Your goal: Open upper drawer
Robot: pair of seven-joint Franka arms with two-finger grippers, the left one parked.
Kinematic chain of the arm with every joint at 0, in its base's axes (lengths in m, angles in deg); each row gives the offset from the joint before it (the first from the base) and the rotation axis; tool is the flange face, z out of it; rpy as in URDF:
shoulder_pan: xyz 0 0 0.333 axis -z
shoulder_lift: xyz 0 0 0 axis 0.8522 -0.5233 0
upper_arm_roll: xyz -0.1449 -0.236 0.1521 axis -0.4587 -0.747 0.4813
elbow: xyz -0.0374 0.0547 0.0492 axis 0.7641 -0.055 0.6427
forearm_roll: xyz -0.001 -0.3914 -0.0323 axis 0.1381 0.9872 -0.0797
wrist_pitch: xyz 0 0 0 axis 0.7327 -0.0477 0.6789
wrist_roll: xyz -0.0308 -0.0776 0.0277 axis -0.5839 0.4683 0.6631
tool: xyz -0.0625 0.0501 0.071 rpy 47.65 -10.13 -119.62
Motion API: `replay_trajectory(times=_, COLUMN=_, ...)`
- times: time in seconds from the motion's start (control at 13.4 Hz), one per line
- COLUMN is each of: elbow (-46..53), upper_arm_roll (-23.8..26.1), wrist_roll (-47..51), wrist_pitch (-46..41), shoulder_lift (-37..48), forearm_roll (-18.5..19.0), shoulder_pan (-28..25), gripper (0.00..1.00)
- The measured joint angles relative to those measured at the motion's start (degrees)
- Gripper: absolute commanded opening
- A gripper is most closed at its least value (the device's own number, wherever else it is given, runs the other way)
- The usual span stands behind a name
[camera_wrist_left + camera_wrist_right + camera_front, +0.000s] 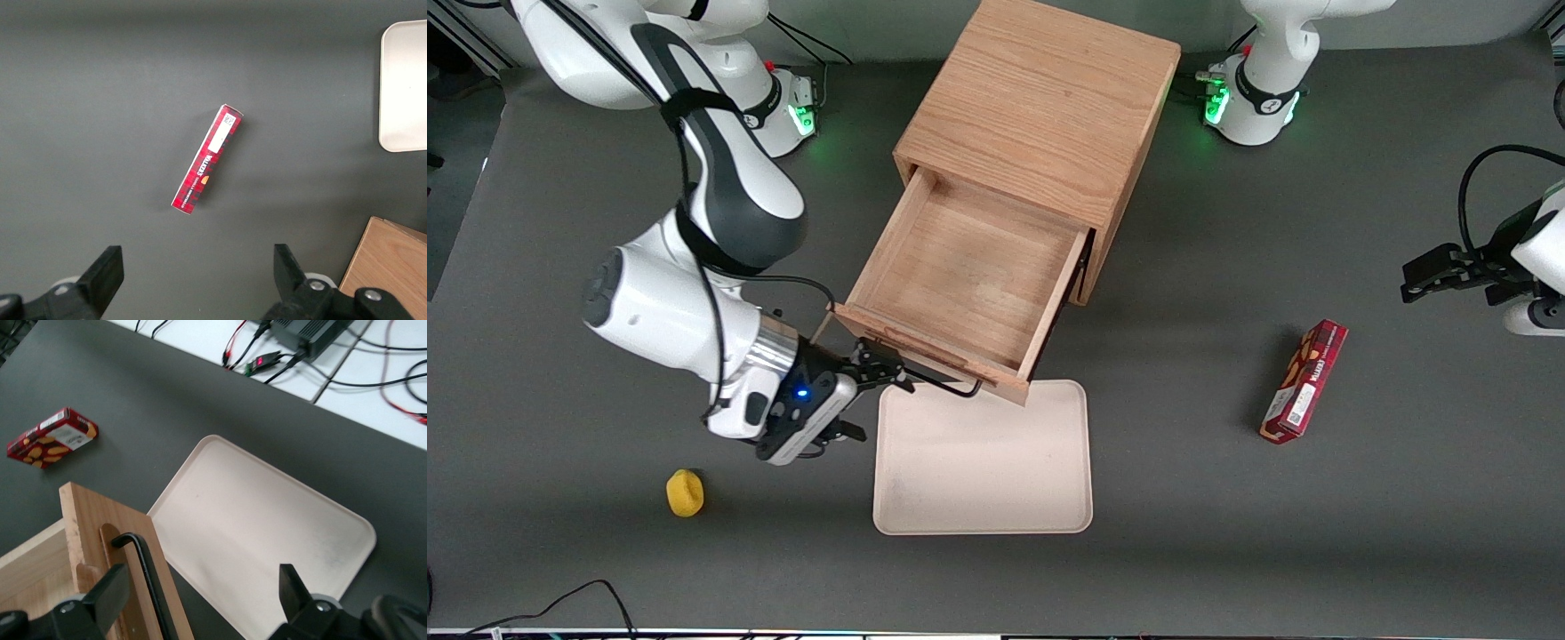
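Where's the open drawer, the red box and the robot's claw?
upper drawer (969, 276): front view, its bare wooden floor.
red box (1304, 381): front view, its top face.
gripper (882, 366): front view, between fingertips, at the handle.

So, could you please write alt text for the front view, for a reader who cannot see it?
The cabinet's upper drawer stands pulled out and empty, and the gripper is at its black handle. A beige tray lies nearer the camera, partly under the drawer front, with a yellow object and a red box on the table.

Lower drawer hidden under the pulled-out upper drawer (969, 284); gripper (885, 372) inside the frame
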Motion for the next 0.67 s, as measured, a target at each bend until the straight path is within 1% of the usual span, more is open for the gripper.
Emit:
replay_trajectory(times=0.07, elbow=-0.55, upper_arm_roll=-0.35, wrist_roll=2.30, wrist_pitch=-1.48, shoulder_lift=1.97, forearm_roll=0.00, shoulder_pan=1.20, gripper=1.00)
replay_trajectory(times=0.15, elbow=-1.56, upper_arm_roll=-0.79, wrist_roll=5.46, wrist_pitch=-5.11, shoulder_lift=4.71, forearm_roll=0.46, shoulder_pan=2.77, gripper=1.00)
replay_trajectory(times=0.22, elbow=-2.66, upper_arm_roll=-1.35, wrist_roll=9.99, wrist_pitch=-10.48, shoulder_lift=8.13, forearm_roll=2.38, shoulder_pan=4.58, gripper=1.00)
replay_trajectory(times=0.37, elbow=-4.07, upper_arm_roll=-2.36, wrist_roll=21.01, wrist_pitch=-23.21, shoulder_lift=15.35, forearm_roll=8.35, shoulder_pan=7.92, gripper=1.00)
replay_trajectory(times=0.45, elbow=-4.64, upper_arm_roll=-2.62, wrist_roll=24.94, wrist_pitch=-28.97, shoulder_lift=18.77, forearm_roll=10.73, shoulder_pan=9.69, gripper=1.00)
replay_trajectory(times=0.6, elbow=-5.84, upper_arm_roll=-2.96, wrist_roll=27.95, wrist_pitch=-36.45, shoulder_lift=24.18, forearm_roll=15.05, shoulder_pan=13.87, gripper=1.00)
replay_trajectory(times=0.67, elbow=-6.53, upper_arm_roll=-3.07, wrist_roll=28.11, wrist_pitch=-38.63, shoulder_lift=26.18, forearm_roll=16.15, shoulder_pan=16.23, gripper=1.00)
